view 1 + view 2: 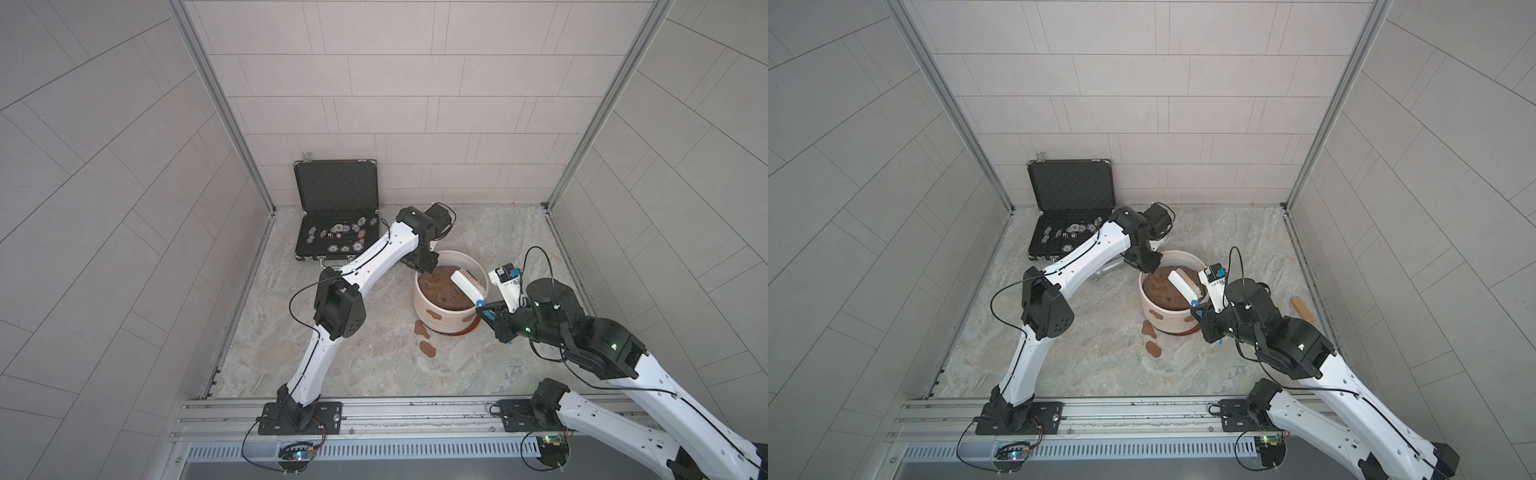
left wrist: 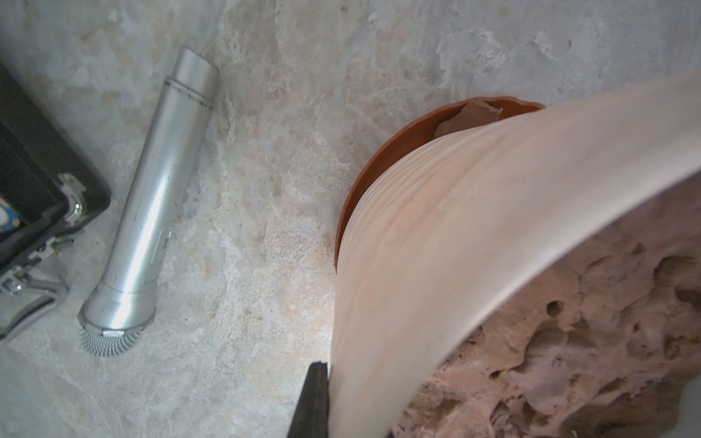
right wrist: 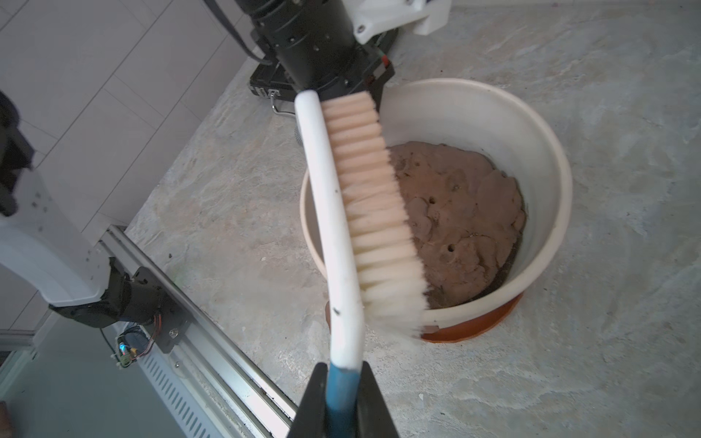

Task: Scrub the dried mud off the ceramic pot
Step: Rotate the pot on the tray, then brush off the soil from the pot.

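- Left fingers (image 2: pixel 313 398) pinch the ceramic pot (image 1: pixel 453 320) rim at its 10 o'clock.
- Right fingers (image 3: pixel 313 398) grip the brush (image 3: pixel 341 212) handle, over the pot.
- Pot sits at the desk (image 1: pixel 374 365) centre, dried mud (image 1: pixel 428 349) at its 7 o'clock.

The pot (image 2: pixel 436 235) is cream ceramic, satin-matt, with a finely ribbed wall and a smooth rim. The soil (image 3: pixel 455 212) is matt, lumpy and pitted; the mud (image 1: pixel 427 349) patches are flat, dull brown. The saucer (image 2: pixel 383 151) is smooth. The cylinder (image 2: pixel 159 182) is brushed metal, softly shiny. The brush (image 3: pixel 333 212) has a smooth white plastic back and pale bristles. The floor (image 2: pixel 265 189) looks like rough matt stone. The case (image 1: pixel 336 187) lid is foam-lined.
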{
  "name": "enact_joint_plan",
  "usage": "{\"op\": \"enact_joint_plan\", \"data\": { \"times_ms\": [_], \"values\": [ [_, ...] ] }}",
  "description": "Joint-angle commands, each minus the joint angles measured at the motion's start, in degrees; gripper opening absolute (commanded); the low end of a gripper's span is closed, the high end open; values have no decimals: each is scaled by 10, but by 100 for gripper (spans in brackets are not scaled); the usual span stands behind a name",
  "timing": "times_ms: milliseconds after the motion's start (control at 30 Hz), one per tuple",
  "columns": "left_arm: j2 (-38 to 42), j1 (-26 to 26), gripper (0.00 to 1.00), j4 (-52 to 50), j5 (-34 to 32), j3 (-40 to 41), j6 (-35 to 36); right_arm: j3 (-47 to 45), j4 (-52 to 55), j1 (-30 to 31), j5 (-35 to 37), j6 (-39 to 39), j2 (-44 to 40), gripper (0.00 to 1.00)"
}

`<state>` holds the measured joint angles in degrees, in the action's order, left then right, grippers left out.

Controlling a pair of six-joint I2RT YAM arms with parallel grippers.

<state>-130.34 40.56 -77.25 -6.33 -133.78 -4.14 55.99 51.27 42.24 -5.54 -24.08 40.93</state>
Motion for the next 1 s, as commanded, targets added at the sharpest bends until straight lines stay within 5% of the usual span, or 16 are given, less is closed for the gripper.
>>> {"op": "enact_joint_plan", "data": {
  "times_ms": [0, 167, 267, 367, 467, 600, 700, 967],
  "values": [
    [-21, -7, 1, 28, 110, -56, 95, 12, -17, -1, -50, 35, -11, 0],
    [-43, -10, 5, 33, 161, -80, 142, -30, -32, 1, -204, 84, -29, 0],
    [-44, -21, 20, 29, 228, -81, 162, -77, -43, 18, -216, 67, -30, 0],
    [-39, -36, 46, 29, 264, -86, 147, -109, -96, 58, -165, 28, -32, 0],
    [-26, -57, 59, 23, 302, -82, 121, -138, -157, 88, -102, 6, -25, 0],
    [13, -84, 61, -8, 329, -50, 108, -163, -207, 128, -17, -15, 11, 0],
    [66, -110, 64, 8, 349, 52, 88, -172, -226, 164, 88, -35, 38, 0],
    [244, -158, 70, 100, 326, 299, 70, -178, -249, 171, 190, -45, 112, 0]
  ]
}}
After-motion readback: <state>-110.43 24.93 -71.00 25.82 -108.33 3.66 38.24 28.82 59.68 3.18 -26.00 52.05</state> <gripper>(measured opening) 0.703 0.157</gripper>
